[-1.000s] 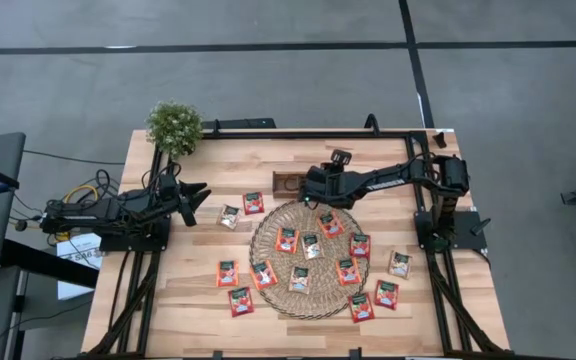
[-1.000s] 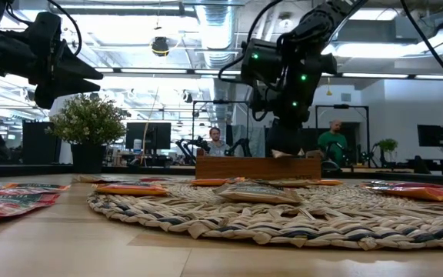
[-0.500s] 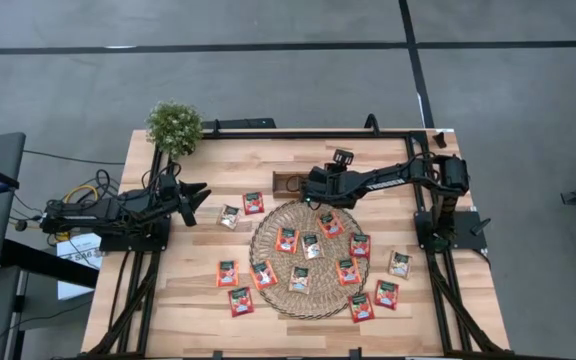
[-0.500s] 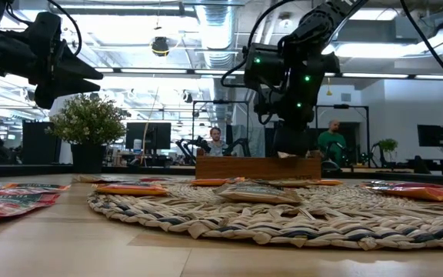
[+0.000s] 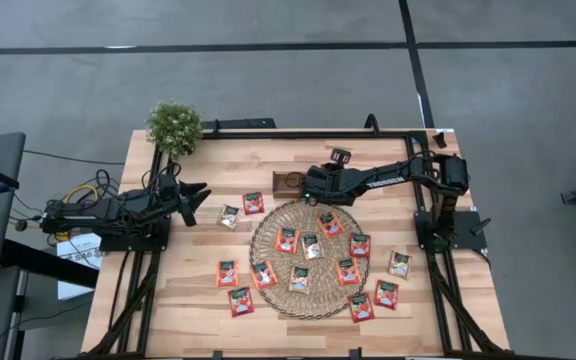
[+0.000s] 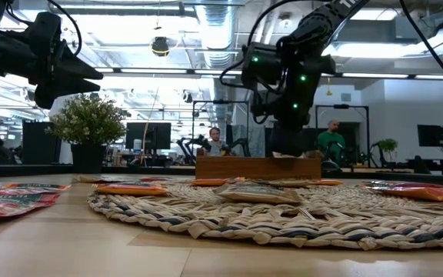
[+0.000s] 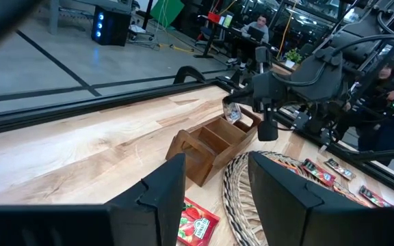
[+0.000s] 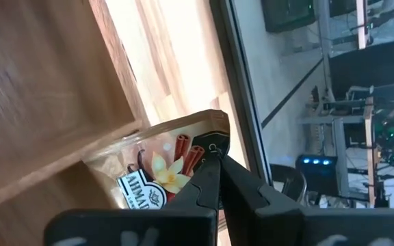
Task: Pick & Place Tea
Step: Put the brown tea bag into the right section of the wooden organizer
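The right gripper (image 5: 305, 189) hangs over the small wooden tray (image 5: 287, 183) at the far edge of the round woven mat (image 5: 268, 275). Its fingers are pressed together on the top edge of one silvery-white tea sachet (image 8: 163, 171). The sachet is square, so no long axis can be told. It hangs on edge, with its lower part down between the tray's walls.

The tray has three compartments. The left wrist view shows the held sachet (image 7: 232, 111) over the compartment farthest from the left arm. Whether anything else lies in the tray cannot be told.

The mat carries about five red-orange sachets (image 5: 287, 239) and two pale ones, lying flat. More sachets lie flat on the bare counter (image 5: 188, 300) around the mat: two near the left arm, two on the near left and three on the right.

The left gripper (image 5: 200, 200) hovers clear of the counter at the left side, its fingers apart and empty.

The high view gives the layout, but the arm hides the grip. The right wrist view alone shows the sachet's label. The low view shows the tray's side wall (image 6: 258, 167) and a potted plant (image 6: 88, 127).
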